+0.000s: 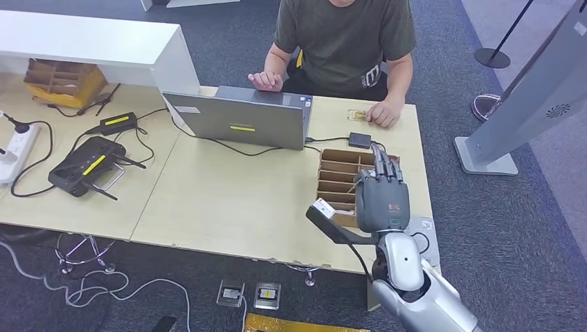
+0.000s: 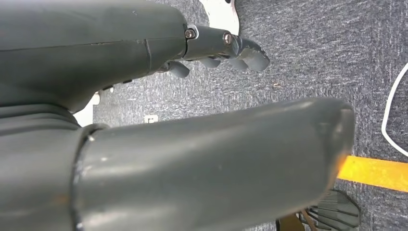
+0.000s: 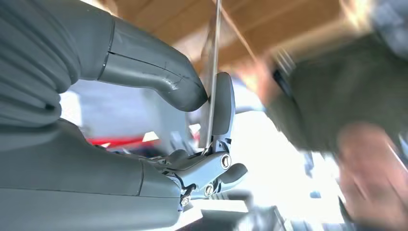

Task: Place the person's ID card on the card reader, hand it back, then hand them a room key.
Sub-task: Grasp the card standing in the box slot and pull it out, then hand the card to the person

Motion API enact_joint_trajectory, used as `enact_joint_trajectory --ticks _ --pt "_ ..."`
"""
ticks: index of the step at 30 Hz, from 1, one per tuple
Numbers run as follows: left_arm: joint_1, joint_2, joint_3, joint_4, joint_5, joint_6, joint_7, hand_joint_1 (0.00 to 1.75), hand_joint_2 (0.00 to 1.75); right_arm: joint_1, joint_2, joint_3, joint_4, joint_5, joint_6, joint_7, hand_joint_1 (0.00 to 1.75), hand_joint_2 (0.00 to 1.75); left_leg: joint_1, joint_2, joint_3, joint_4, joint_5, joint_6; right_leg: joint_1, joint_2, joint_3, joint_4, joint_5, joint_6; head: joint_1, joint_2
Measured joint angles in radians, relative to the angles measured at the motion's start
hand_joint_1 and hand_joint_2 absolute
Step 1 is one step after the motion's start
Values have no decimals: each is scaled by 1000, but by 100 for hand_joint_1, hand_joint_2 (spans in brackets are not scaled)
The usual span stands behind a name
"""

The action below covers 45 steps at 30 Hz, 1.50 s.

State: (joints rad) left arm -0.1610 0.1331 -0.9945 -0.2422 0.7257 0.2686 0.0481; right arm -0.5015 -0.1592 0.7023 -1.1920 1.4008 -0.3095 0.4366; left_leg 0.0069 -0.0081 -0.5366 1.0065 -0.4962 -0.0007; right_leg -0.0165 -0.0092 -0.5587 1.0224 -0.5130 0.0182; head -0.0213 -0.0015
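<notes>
My right hand hovers over a slotted cardboard box at the table's right side. In the right wrist view its thumb and a finger pinch a thin room key card, seen edge-on. A flat grey card reader lies just right of the box. Across the table sits a person, whose hand rests beside a small ID card near the far edge. My left hand hangs over grey carpet with its fingers apart and nothing in them.
An open laptop stands mid-table, cabled to a small black box. A black controller, a charger and a power strip lie at the left. A white shelf is at the far left, and a grey kiosk stands on the right.
</notes>
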Motion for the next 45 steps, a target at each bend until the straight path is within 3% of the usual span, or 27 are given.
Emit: enact_joint_trajectory --ticks 8,16,25,35,45 --pt "-4 2 5 0 -10 -9 0 0 0 -79 -67 -36 -306 26 89 1 175 175 0 1 0 0 0 0 0 2 0 0 1 0 0 0" --pt "-9 2 5 0 -9 -9 0 0 0 -153 -98 -29 -363 -45 68 -24 175 175 0 1 0 0 0 0 0 2 0 0 1 0 0 0" --pt "-15 2 5 0 -18 -14 0 0 0 -257 -70 29 -130 -138 -12 -26 175 175 1 0 -1 0 0 0 1 0 0 0 1 0 0 0" --pt "-29 0 5 0 -52 -19 13 0 0 -365 -12 72 193 -152 29 7 175 175 1 -1 -2 0 0 0 1 -1 0 0 1 0 0 0" --pt "-33 -5 5 0 -48 -17 18 0 0 -426 33 102 396 -190 38 4 175 175 1 0 -2 0 0 0 1 -1 0 0 1 0 0 0"
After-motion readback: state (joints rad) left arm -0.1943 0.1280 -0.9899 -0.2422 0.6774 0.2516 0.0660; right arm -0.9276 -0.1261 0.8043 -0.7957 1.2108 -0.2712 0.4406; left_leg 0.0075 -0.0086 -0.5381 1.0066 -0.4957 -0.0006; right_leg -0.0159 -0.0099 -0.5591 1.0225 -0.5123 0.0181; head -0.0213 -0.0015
